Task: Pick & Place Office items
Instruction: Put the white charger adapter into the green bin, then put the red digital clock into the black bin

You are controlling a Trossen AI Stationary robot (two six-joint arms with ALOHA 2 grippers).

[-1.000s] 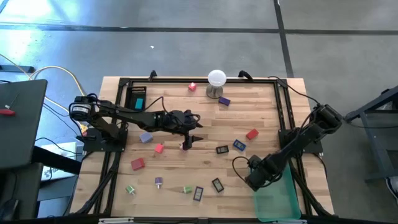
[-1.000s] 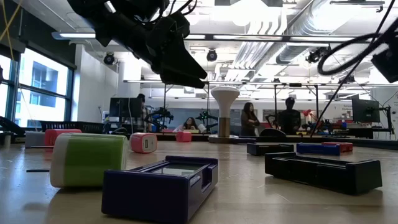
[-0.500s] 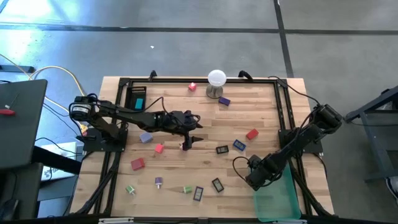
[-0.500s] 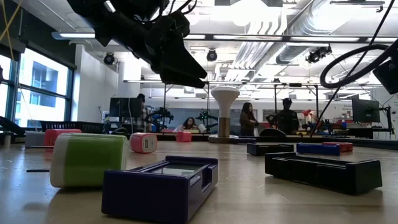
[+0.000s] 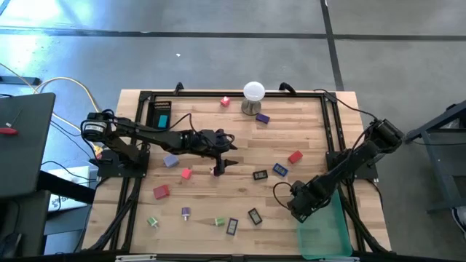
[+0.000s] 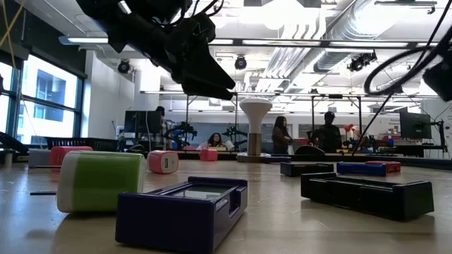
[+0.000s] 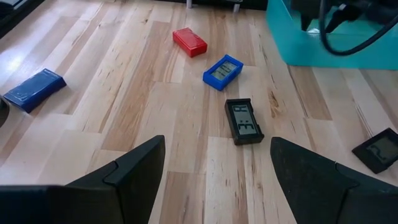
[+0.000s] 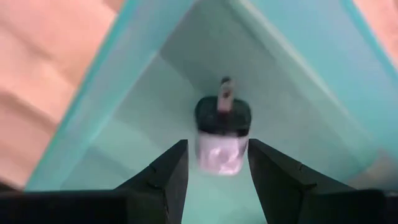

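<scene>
Right gripper (image 5: 301, 207) hangs over the far left corner of the translucent teal plastic bin (image 5: 325, 234) at the table's right front edge. Its fingers (image 8: 163, 180) stand apart, and just beyond the tips a small pale-pink block with a black cap and a stub on top (image 8: 222, 135) shows inside the bin, blurred, not touching either finger as far as can be seen.

Left gripper (image 5: 223, 161) is out over the middle of the wooden table (image 5: 306, 131), fingers (image 7: 130, 171) spread apart with nothing between them, above bare boards. Ahead of its tips: a flat black rectangular piece with a grey window (image 7: 243, 121), beyond that a blue rectangular block (image 7: 222, 71), then a red rectangular block (image 7: 189, 42). Off to one side, a dark blue flat block (image 7: 34, 90).

Behind the left gripper, nearer the table's left side: a small pink cube (image 5: 186, 173), a lilac block (image 5: 171, 161), a red block (image 5: 161, 192).
</scene>
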